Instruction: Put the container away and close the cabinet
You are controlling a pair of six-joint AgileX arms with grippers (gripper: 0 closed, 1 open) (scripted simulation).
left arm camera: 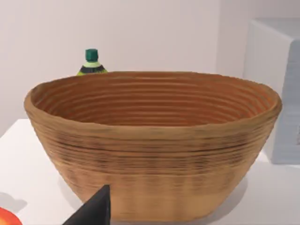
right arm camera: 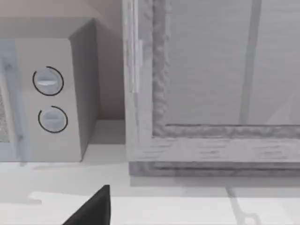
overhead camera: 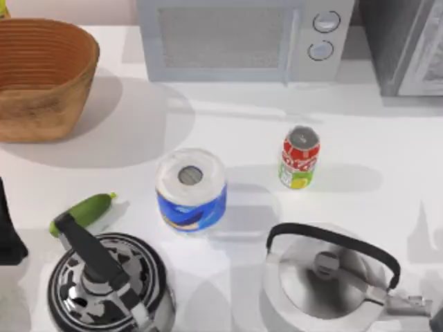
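**Can upright on the white table, both our arms back at the near edge**

The container point(overhead camera: 300, 158) stands upright on the white table point(overhead camera: 387, 138), right of centre, red upper body over a yellow-green base with a silver top. Nothing touches it. Bare tabletop lies on its right side and behind it, up to the microwave point(overhead camera: 242, 38) along the back edge.

Just to its left, a little nearer to us, stands the white-and-blue paper roll point(overhead camera: 191, 188), apart from the can. In front of the can sits a silver kettle point(overhead camera: 329, 280) with a black arched handle, close to the near edge. At the near left is a black-and-white patterned kettle point(overhead camera: 107, 287), and a green cucumber point(overhead camera: 84, 211) lies just beyond it, off to the left of the roll.

The woven basket point(overhead camera: 41, 76) fills the back left corner. From our left wrist view we see its ribbed wall point(left arm camera: 154, 164) straight ahead, a green-capped bottle point(left arm camera: 91, 63) behind it, and something orange-red point(left arm camera: 7, 218) at the picture's corner. A dark fingertip of the left gripper point(left arm camera: 93, 211) shows there; we cannot tell how its jaws stand.

The cabinet point(overhead camera: 412, 45) occupies the back right corner, beside the microwave. Our right wrist view faces its pale framed front point(right arm camera: 211, 93) with the microwave's two dials point(right arm camera: 49, 98) alongside. A dark fingertip of the right gripper point(right arm camera: 93, 208) pokes in; its jaws' state we cannot tell either.

The widest open strip runs from the can toward the cabinet.
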